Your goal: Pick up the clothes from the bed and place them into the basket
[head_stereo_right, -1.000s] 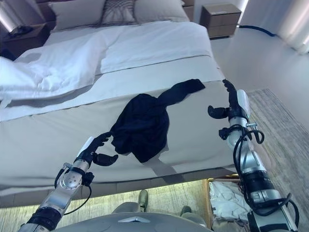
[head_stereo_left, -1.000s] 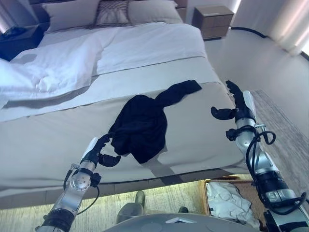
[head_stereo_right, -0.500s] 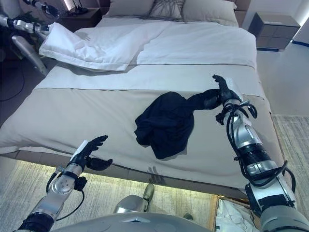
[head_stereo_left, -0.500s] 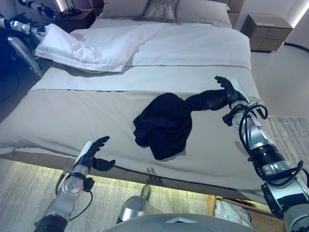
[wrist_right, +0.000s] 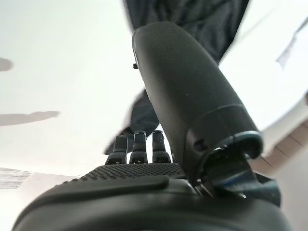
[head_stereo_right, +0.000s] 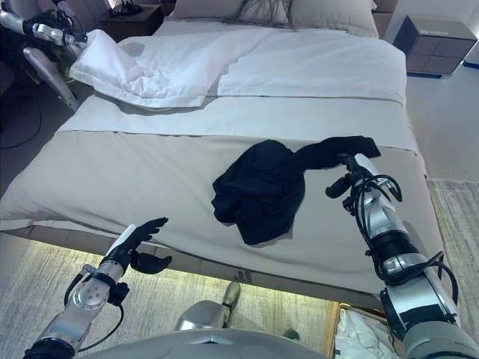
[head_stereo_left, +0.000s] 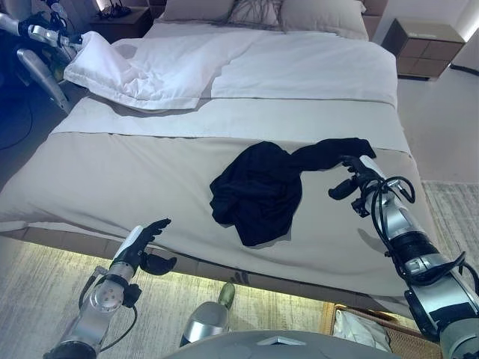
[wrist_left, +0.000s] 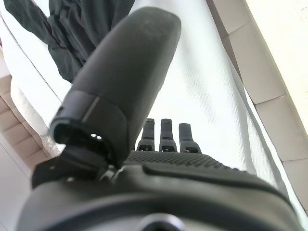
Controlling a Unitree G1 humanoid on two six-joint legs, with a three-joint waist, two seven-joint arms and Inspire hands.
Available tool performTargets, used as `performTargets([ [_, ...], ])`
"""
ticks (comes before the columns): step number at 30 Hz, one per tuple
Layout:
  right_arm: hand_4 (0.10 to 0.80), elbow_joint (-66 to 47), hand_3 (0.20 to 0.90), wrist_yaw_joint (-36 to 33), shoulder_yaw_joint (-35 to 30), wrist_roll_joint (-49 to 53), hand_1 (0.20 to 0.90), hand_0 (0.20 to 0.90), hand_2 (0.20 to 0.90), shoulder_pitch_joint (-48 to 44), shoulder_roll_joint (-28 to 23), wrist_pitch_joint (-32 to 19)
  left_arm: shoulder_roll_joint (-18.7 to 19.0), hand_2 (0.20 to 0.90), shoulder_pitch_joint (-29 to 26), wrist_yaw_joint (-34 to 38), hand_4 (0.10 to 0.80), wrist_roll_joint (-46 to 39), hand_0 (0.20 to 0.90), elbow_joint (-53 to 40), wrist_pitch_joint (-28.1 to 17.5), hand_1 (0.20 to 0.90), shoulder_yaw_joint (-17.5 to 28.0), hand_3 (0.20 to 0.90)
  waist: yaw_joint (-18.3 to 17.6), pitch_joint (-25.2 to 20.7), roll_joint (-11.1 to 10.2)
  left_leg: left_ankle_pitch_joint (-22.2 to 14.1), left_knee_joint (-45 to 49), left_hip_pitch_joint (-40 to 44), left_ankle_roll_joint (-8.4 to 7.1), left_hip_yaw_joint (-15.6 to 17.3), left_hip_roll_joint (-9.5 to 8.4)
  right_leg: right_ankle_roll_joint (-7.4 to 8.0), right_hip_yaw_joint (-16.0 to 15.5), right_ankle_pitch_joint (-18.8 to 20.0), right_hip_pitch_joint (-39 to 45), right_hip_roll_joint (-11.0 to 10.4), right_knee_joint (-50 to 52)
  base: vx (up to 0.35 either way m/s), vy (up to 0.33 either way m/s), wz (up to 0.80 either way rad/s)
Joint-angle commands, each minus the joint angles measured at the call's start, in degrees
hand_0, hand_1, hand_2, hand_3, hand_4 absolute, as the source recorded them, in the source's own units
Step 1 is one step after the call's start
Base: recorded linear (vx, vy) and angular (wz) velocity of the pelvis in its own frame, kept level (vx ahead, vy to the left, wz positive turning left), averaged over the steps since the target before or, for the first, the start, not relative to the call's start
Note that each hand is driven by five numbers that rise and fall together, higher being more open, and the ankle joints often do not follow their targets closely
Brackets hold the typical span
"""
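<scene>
A crumpled black garment [head_stereo_left: 258,187] lies in the middle of the grey bed cover [head_stereo_left: 150,172], with one sleeve [head_stereo_left: 329,153] stretched out to the right. My right hand [head_stereo_left: 353,176] hovers open just in front of that sleeve's end, its fingertips at the cloth and its thumb spread. The right wrist view shows the black cloth [wrist_right: 192,19] past the straight fingers. My left hand [head_stereo_left: 142,247] is open and holds nothing, low at the bed's front edge, left of the garment. The basket [head_stereo_left: 331,314] shows at the bottom right, on the floor, with white clothing [head_stereo_left: 352,327] in it.
A folded white duvet [head_stereo_left: 142,63] and pillows [head_stereo_left: 254,11] lie at the head of the bed. A nightstand [head_stereo_left: 426,48] stands at the back right. A silver jointed arm [head_stereo_left: 34,45] is at the far left. A rug [head_stereo_left: 453,209] lies right of the bed.
My right hand has lowered toward the sleeve's end. The view swung over the past second. The left hand stays low and open.
</scene>
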Motion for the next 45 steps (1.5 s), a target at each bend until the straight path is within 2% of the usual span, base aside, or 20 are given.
performTargets([
  [1,0.800,-0.22,0.900,-5.81,3.16,-0.63,0.900,0.900,0.900,-10.97,-8.80,-4.50,5.19,0.900,-4.44,5.01,0.800,-1.94,0.900,-6.47,-8.40,0.900,-0.20,0.900,1.36,5.05,1.50,-12.16,17.06,-6.29,0.07,1.41,-1.53,-5.92,0.20,-8.25,-11.58,-1.51,22.03,-0.387,0.033,0.15],
  [4,0.800,1.45,0.900,-7.06,3.85,-0.27,0.900,0.900,0.900,-14.12,-9.92,-5.91,5.34,0.900,-5.20,7.50,0.800,-1.71,0.900,-6.92,-9.35,0.900,-1.48,0.900,1.45,8.92,2.71,-14.29,23.86,-11.32,0.67,2.50,-2.12,-6.92,0.20,-10.53,-17.17,-3.49,31.20,-0.200,0.057,0.04],
  [7,0.800,2.60,0.900,-7.88,4.97,1.38,0.900,0.900,0.900,-17.63,-10.75,-6.80,5.87,0.900,-6.11,9.93,0.800,-0.17,0.900,-7.11,-7.44,0.900,-3.82,0.900,1.47,12.15,3.74,-16.64,31.03,-16.72,1.64,3.70,-3.52,-8.02,0.67,-12.94,-22.92,-4.98,39.79,-0.097,0.056,-0.03],
  [8,0.800,2.34,0.900,-8.08,5.30,1.18,0.900,0.900,0.900,-18.63,-10.91,-6.73,6.05,0.900,-6.38,10.42,0.800,-0.74,0.900,-7.36,-6.80,0.900,-4.28,0.900,1.41,13.41,3.83,-19.73,35.62,-18.38,2.06,4.27,-4.55,-7.81,1.52,-15.35,-24.70,-5.69,44.06,-0.104,0.058,-0.04],
  [9,0.800,2.00,0.900,-8.08,5.41,1.22,0.900,0.900,0.900,-19.59,-11.27,-6.81,6.20,0.900,-6.64,10.65,0.800,-1.16,0.900,-7.78,-6.43,0.900,-4.54,0.900,1.44,14.33,4.19,-19.25,37.90,-20.85,2.75,4.97,-5.08,-8.64,1.00,-14.73,-27.04,-6.44,46.05,-0.036,0.051,0.00],
  [10,0.800,1.56,0.900,-8.24,5.49,0.89,0.900,0.900,0.900,-20.26,-11.43,-6.95,6.44,0.900,-6.38,10.68,0.800,-1.13,0.900,-8.63,-5.92,0.900,-4.85,0.900,1.55,15.35,4.34,-22.28,41.60,-22.13,3.08,5.25,-5.76,-8.27,1.91,-17.13,-28.49,-6.85,49.56,-0.076,0.062,0.05],
  [12,0.800,1.02,0.900,-8.65,5.69,1.04,0.900,0.900,0.900,-21.88,-11.66,-7.07,7.01,0.900,-5.97,10.98,0.800,-1.15,0.900,-10.07,-5.71,0.900,-5.32,0.900,1.80,16.78,4.83,-23.87,46.08,-25.15,3.80,5.79,-6.49,-8.52,2.40,-18.39,-31.64,-7.67,53.74,-0.014,0.041,0.07],
  [17,0.800,1.44,0.900,-10.10,7.01,1.11,0.900,0.900,0.900,-27.46,-11.46,-7.58,8.63,0.900,-5.69,11.31,0.800,-2.83,0.900,-12.97,-4.97,0.900,-6.27,0.900,2.63,18.16,6.17,-26.50,54.11,-32.11,5.06,6.06,-7.45,-9.00,3.60,-20.38,-38.43,-7.87,60.04,-0.017,0.026,0.07],
  [29,0.800,2.93,0.900,-14.49,10.10,3.82,0.900,0.900,0.900,-37.85,-10.84,-8.68,10.73,0.900,-7.19,13.16,0.800,-4.99,0.900,-19.24,-6.89,0.900,-8.05,0.900,5.11,18.16,8.17,-26.11,58.70,-41.86,5.99,4.79,-9.04,-8.81,3.13,-21.14,-47.81,-7.89,64.60,-0.022,-0.010,0.11],
  [39,0.800,4.10,0.900,-14.97,11.33,8.61,0.900,0.900,0.900,-42.63,-9.24,-8.83,11.67,0.900,-7.88,13.42,0.800,-5.34,0.900,-19.78,-7.83,0.900,-7.91,0.900,6.91,18.16,7.81,-25.88,59.36,-43.35,5.96,3.49,-10.34,-8.60,1.91,-21.11,-48.58,-8.39,65.08,0.027,-0.008,0.11],
  [45,0.800,5.52,0.900,-12.77,12.81,8.15,0.900,0.900,0.900,-44.43,-8.52,-6.20,12.26,0.900,-7.51,13.70,0.800,-5.50,0.900,-20.46,-9.41,0.900,-6.86,0.900,8.03,18.16,7.63,-25.59,59.14,-43.65,5.87,2.83,-10.87,-8.53,1.21,-21.33,-48.58,-8.73,65.45,0.034,-0.002,0.09],
])
